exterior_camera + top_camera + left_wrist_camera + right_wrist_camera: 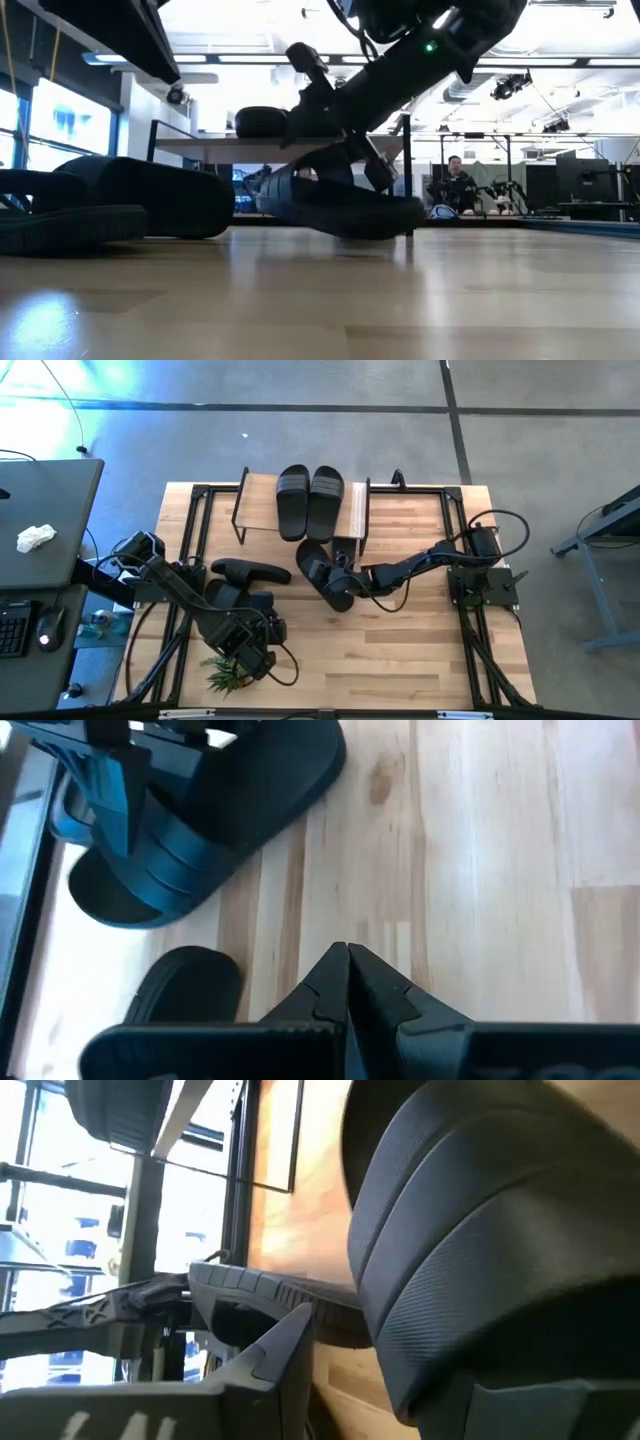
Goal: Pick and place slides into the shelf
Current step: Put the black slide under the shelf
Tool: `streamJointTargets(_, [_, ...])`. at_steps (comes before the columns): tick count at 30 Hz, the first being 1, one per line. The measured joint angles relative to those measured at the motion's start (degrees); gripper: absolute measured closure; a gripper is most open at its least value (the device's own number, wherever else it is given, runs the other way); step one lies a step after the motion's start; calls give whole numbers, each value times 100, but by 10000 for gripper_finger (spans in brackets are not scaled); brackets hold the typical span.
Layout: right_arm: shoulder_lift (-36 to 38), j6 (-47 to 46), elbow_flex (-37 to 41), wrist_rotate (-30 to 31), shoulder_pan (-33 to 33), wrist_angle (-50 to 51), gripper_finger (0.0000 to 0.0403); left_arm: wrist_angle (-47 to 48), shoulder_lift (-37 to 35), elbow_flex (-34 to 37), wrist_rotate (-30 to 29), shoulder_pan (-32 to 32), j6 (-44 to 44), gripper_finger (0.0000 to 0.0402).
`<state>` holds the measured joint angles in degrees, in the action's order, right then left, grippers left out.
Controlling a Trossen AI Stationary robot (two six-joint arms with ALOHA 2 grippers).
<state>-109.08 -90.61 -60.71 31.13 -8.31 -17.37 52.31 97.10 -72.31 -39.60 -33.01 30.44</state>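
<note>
Two black slides (310, 500) lie side by side on top of the shelf (358, 510) at the table's far edge. My right gripper (346, 577) reaches in from the table's right, just in front of the shelf, and holds a third slide (322, 575). In the low view this slide (330, 205) is tilted. Another slide (250, 571) rests sole down on the table to its left. My left gripper (348, 958) is shut on nothing, above the wood near the table's front left. Two slides (200, 830) show beyond it. My right gripper holds the slide at its wide strap (440, 1280), about halfway along the slide. One finger (275, 1345) shows beside the strap and the strap hides the other. The fingers slant down from the table's right, across the slide. The slide is tilted, and I cannot tell whether its low end (400, 222) touches the table.
A green sprig (222, 672) lies near the front edge under the left arm. A dark desk (40, 490) with a keyboard stands left of the table. Bare wood (400, 650) lies at the near right. A person (458, 180) sits in the room beyond.
</note>
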Motion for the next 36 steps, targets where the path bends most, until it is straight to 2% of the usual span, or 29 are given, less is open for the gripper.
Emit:
streamJointTargets(4, [0, -217, 0, -63, 48, 3, 243, -5, 0, 0, -52, 0, 0, 402])
streamJointTargets(9, [0, -540, 0, -489, 121, 150, 216, -22, 0, 0, -54, 0, -2, 402])
streamJointTargets(16, [0, -1143, 0, -572, 166, 348, 220, -33, 0, 0, -54, 0, -3, 402])
streamJointTargets(23, [0, -1449, 0, -1130, 313, 571, 222, -35, 0, 0, -54, 0, -11, 402])
streamJointTargets(29, [2, -1503, 0, -1397, 316, 710, 222, -33, 0, 0, -54, 0, -13, 402])
streamJointTargets(36, [4, -1462, 0, -1989, 281, 1139, 222, -13, 0, 0, -54, 0, -13, 401])
